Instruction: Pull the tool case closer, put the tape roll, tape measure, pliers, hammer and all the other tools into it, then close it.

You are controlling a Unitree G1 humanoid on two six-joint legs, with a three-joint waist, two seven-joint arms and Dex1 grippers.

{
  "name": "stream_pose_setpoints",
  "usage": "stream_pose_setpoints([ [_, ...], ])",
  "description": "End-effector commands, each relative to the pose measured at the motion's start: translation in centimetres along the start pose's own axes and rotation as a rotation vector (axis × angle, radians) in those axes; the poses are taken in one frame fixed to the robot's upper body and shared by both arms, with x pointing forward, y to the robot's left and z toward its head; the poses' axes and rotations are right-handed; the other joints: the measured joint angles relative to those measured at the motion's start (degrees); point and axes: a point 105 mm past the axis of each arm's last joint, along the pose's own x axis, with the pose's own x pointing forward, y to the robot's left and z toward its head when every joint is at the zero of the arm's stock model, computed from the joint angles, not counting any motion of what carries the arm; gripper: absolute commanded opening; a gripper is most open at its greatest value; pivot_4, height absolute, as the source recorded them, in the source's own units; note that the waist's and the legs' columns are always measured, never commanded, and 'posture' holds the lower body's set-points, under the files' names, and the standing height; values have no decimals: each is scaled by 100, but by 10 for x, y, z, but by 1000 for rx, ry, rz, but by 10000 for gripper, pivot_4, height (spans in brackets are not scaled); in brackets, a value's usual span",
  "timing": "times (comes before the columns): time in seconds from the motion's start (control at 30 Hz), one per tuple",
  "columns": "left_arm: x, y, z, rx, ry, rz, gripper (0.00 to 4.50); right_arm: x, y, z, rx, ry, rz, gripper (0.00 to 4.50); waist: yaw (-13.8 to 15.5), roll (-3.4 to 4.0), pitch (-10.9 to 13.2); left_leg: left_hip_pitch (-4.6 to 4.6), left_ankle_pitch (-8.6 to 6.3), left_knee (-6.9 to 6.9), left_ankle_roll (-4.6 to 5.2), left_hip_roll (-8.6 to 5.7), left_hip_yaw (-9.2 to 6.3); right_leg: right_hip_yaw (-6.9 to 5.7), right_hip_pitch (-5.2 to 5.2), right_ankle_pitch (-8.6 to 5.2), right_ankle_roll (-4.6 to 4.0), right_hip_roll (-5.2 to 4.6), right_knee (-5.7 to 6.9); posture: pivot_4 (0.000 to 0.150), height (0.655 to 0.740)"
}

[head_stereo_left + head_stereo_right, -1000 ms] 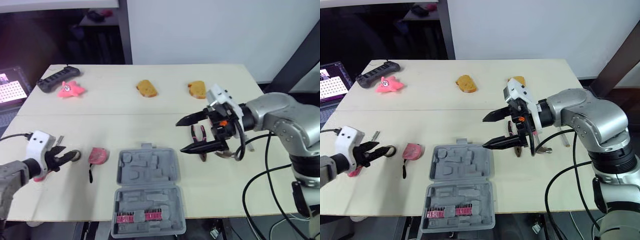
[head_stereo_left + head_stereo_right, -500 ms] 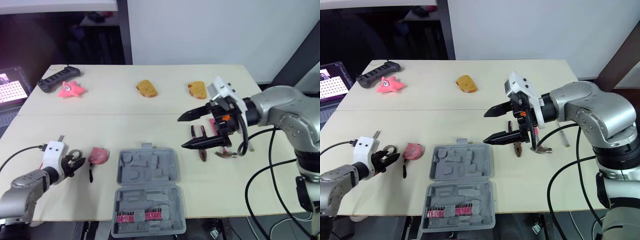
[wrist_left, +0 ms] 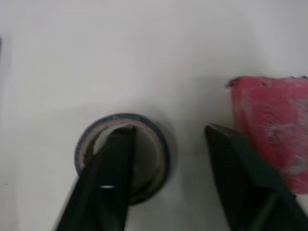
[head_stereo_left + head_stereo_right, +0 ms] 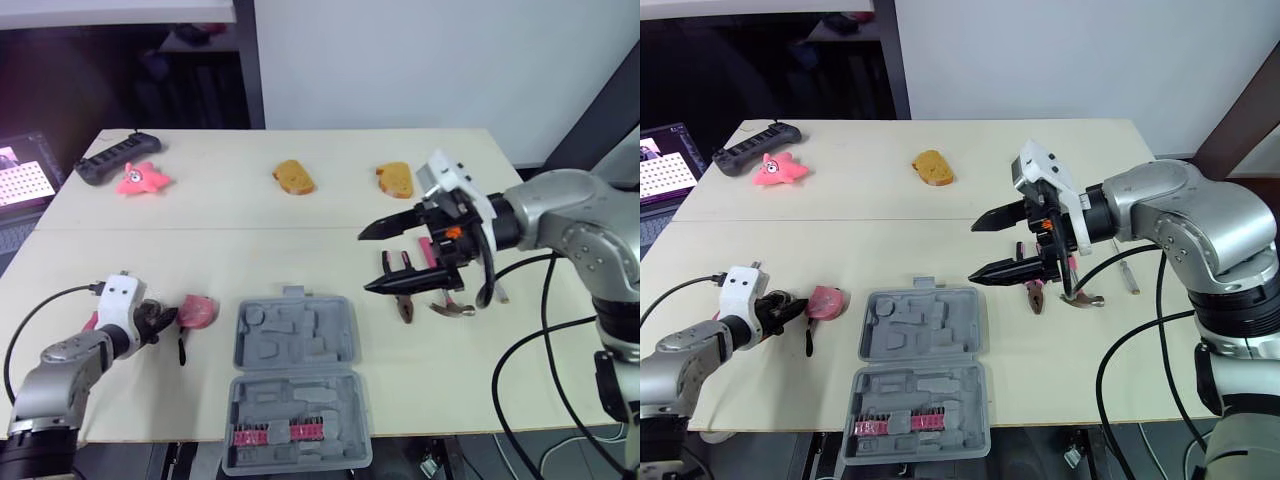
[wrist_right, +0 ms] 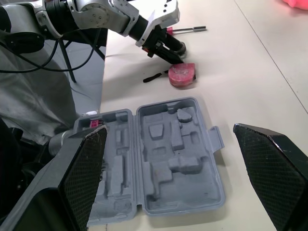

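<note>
The left hand (image 4: 158,318) is open at the left of the tabletop (image 4: 200,215), with one finger in the hole of the tape roll (image 3: 155,139) and one outside it. The roll looks light and stiff (a pinch on its wall should do). Just beside it lies the pink tape measure (image 4: 197,311). The grey tool case (image 4: 295,345) lies open in the middle, empty but for pink bits (image 4: 275,433) in its near half. The right hand (image 4: 365,262) hangs wide open over the pliers (image 4: 405,310), near the hammer (image 4: 452,309), both likely heavy.
</note>
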Motion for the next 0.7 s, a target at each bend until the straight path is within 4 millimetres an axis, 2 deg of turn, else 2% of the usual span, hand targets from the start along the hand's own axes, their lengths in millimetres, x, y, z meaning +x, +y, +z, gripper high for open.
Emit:
stream_pose_setpoints([
  [0.03, -3, 9, 6, -14, -15, 39, 3123, -3, 0, 7, -41, 1, -28, 45000, -2, 0, 0, 0, 0, 0, 0, 0, 0, 0, 1, 0, 1, 0, 0, 1500, 7129],
  [0.07, -4, 11, 9, -21, -29, 42, 633, -3, 0, 7, -39, 3, -33, 45000, -3, 0, 0, 0, 0, 1, 0, 0, 0, 0, 1, 1, 1, 0, 0, 1500, 7129],
  [0.23, -15, 14, 29, -12, -96, 27, 633, -6, -3, 4, -29, 14, -54, 45000, -4, 0, 0, 0, 0, 0, 0, 0, 0, 0, 0, 1, 1, 0, 0, 1500, 7129],
  [0.4, -33, 8, 61, 64, -162, -55, 633, -6, -3, 3, -23, 17, -54, 45000, -1, 0, 0, 0, 0, 0, -1, 0, 0, 0, 0, 1, 1, -1, 0, 1500, 7129],
  [0.47, -39, -4, 75, 126, -177, -134, 633, -5, -2, 2, -21, 17, -52, 45000, -2, 0, 0, 0, 1, -1, -1, 0, 0, 0, 0, 1, 1, -1, 0, 1500, 7129],
  [0.53, -46, -25, 84, 203, -157, -264, 633, -4, -1, 1, -19, 16, -49, 45000, -2, 0, 0, 0, 1, -1, -1, 0, 0, 0, 0, 0, 1, -1, -1, 1500, 7129],
  [0.7, -55, -76, 70, 433, 35, -588, 633, -2, 2, -2, -15, 5, -65, 45000, -2, 7, 4, 0, 1, -4, -1, -1, 2, 0, -1, -1, 1, -2, -2, 1500, 7129],
])
